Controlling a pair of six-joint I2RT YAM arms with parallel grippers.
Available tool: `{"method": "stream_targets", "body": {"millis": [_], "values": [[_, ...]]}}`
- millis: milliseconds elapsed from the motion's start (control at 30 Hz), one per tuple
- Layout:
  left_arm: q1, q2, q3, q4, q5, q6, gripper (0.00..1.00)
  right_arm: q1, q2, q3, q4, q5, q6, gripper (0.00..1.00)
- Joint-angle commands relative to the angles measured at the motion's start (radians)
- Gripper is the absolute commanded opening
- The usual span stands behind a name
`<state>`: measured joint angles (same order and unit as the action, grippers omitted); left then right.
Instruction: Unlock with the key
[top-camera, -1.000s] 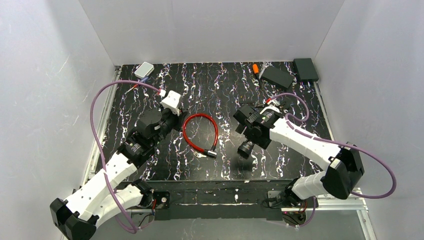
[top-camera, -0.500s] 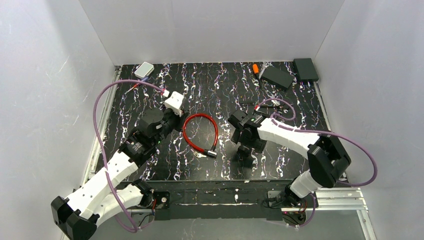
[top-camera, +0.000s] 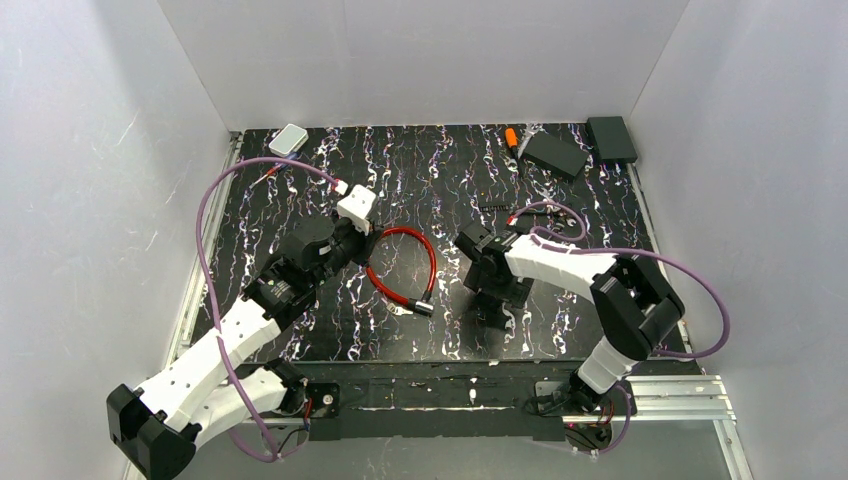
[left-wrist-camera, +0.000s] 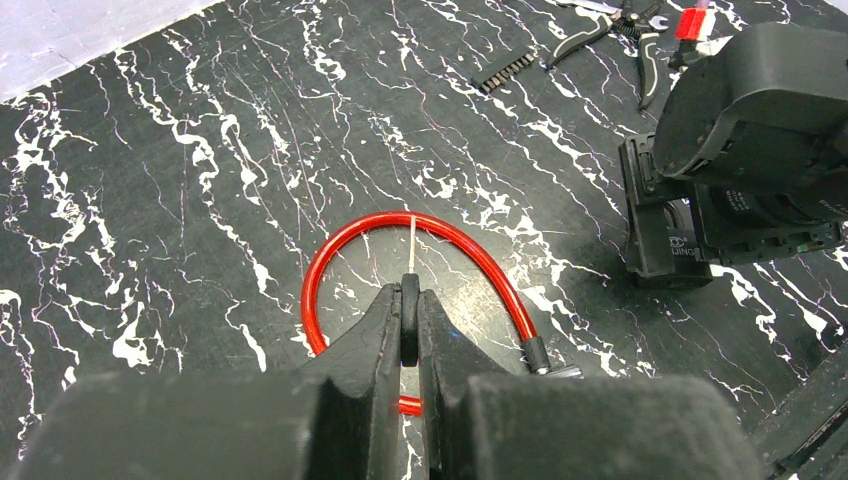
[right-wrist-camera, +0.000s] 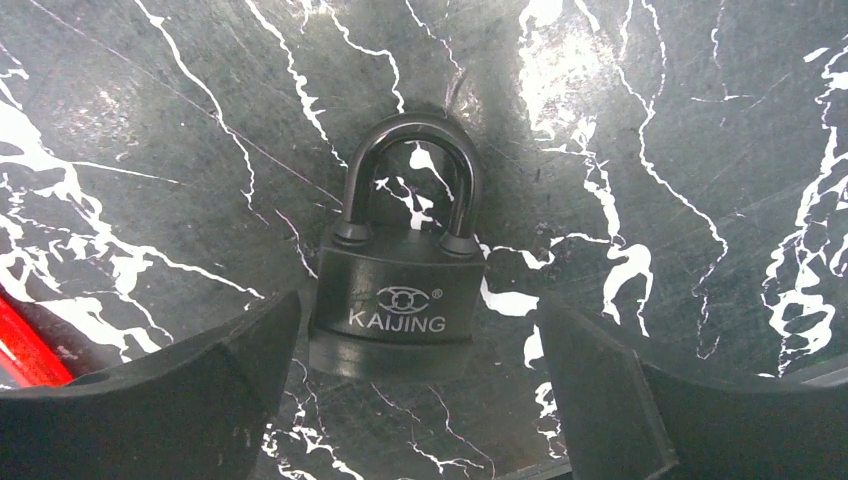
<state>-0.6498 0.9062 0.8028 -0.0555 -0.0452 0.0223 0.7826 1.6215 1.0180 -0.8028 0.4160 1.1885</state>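
Now the right arm has folded in from the side, and the right gripper has dropped over the matte black padlock stamped KAIJING, which lies flat on the black, white-veined tabletop. Its jaws are spread wide, a gap on each side, nothing grasped yet. That looks like a set-up to pin the lock body. Meanwhile the left gripper has edged toward centre, clenched on the small silver-bladed key, which hangs above the red plastic-coated cable loop. The keyhole isn't visible anywhere. From overhead the padlock is buried under the right wrist, and most of the key's head is swallowed between the fingers.
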Motion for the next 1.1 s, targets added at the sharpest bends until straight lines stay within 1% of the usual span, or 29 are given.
{"method": "stream_targets", "body": {"millis": [0,333,533,567,700,867,967,1067], "values": [[0.004,-0.006,0.023,-0.003,-0.004,0.008,0.00,-0.003,0.031,0.008,0.011,0.033,-0.005,0.95],[0.004,-0.001,0.022,-0.006,-0.013,0.016,0.00,-0.016,0.089,0.002,0.018,0.064,0.005,0.86],[0.004,0.000,0.025,-0.006,-0.013,0.018,0.00,-0.023,0.101,-0.009,0.021,0.060,0.018,0.73],[0.004,0.002,0.025,-0.006,-0.013,0.018,0.00,-0.023,0.099,-0.012,0.022,0.060,0.021,0.67],[0.004,0.002,0.025,-0.007,-0.021,0.029,0.00,-0.025,0.078,-0.010,0.019,0.064,0.032,0.35],[0.004,-0.011,0.007,0.019,0.000,0.046,0.00,-0.031,0.030,0.040,-0.032,0.061,0.034,0.02],[0.004,-0.012,0.003,0.025,0.010,0.046,0.00,-0.032,-0.016,0.075,-0.040,0.049,0.046,0.01],[0.004,-0.022,0.000,0.027,0.019,0.045,0.00,-0.032,-0.089,0.084,0.043,0.002,0.050,0.01]]}}
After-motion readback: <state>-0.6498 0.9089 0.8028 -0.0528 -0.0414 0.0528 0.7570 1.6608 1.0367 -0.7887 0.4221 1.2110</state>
